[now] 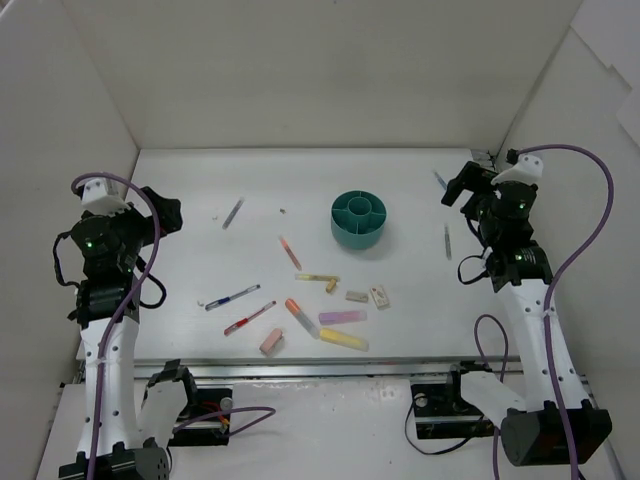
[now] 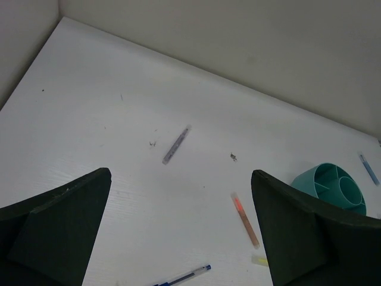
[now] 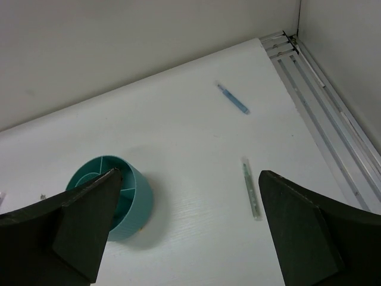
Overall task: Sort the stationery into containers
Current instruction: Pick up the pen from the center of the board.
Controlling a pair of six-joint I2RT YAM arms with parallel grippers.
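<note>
The teal divided cup (image 1: 358, 218) stands at mid-table and looks empty. Both grippers are open, empty and raised. My left gripper (image 1: 160, 213) (image 2: 181, 174) hangs over the left side, looking at a grey pen (image 1: 233, 212) (image 2: 177, 144), an orange-red pen (image 1: 290, 252) (image 2: 244, 219) and a blue pen (image 1: 232, 297) (image 2: 187, 276). My right gripper (image 1: 462, 187) (image 3: 190, 173) hangs right of the cup (image 3: 134, 202), near a blue pen (image 1: 440, 181) (image 3: 233, 99) and a grey pen (image 1: 447, 241) (image 3: 250, 187). A red pen (image 1: 250, 317), highlighters (image 1: 343, 339) and erasers (image 1: 272, 341) lie near the front.
White walls close in the table on the left, back and right. A metal rail (image 3: 309, 77) runs along the right wall. The arm bases and cables sit at the near edge (image 1: 320, 375).
</note>
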